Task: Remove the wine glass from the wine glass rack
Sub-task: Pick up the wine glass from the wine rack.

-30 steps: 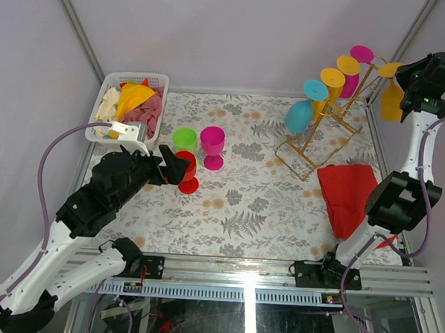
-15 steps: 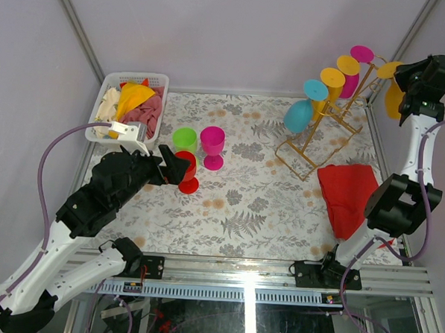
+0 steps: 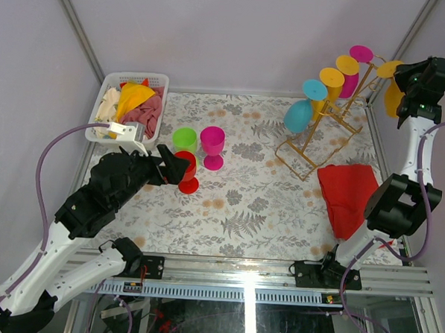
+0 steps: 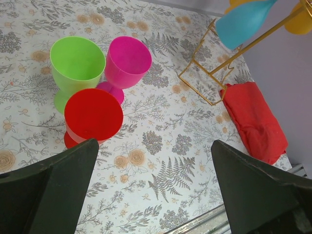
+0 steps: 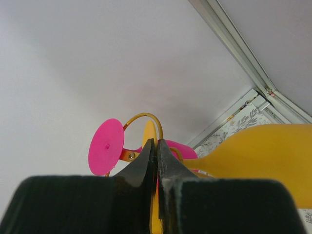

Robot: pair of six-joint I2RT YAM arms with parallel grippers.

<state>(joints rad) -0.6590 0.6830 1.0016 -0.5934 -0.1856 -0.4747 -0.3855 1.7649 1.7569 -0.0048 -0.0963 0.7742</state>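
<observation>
The gold wire wine glass rack (image 3: 313,138) stands at the back right with blue (image 3: 300,112), yellow (image 3: 329,84) and pink (image 3: 356,63) wine glasses hanging from it. At its far end hangs another yellow wine glass (image 3: 394,97). My right gripper (image 3: 408,78) is shut on the thin foot of that glass (image 5: 155,146), seen edge-on between the jaws, with its bowl (image 5: 265,158) to the right and a rack hook (image 5: 142,117) just behind. My left gripper (image 3: 169,166) is open and empty near the red cup (image 4: 92,114).
Green (image 4: 77,63), pink (image 4: 127,61) and red cups stand at the left centre. A white basket (image 3: 110,93) of cloths sits at the back left. A red cloth (image 3: 348,192) lies near the right edge. The enclosure wall is close behind the rack.
The right gripper has closed onto the yellow glass's foot and shifted slightly up. The left arm has not moved.
</observation>
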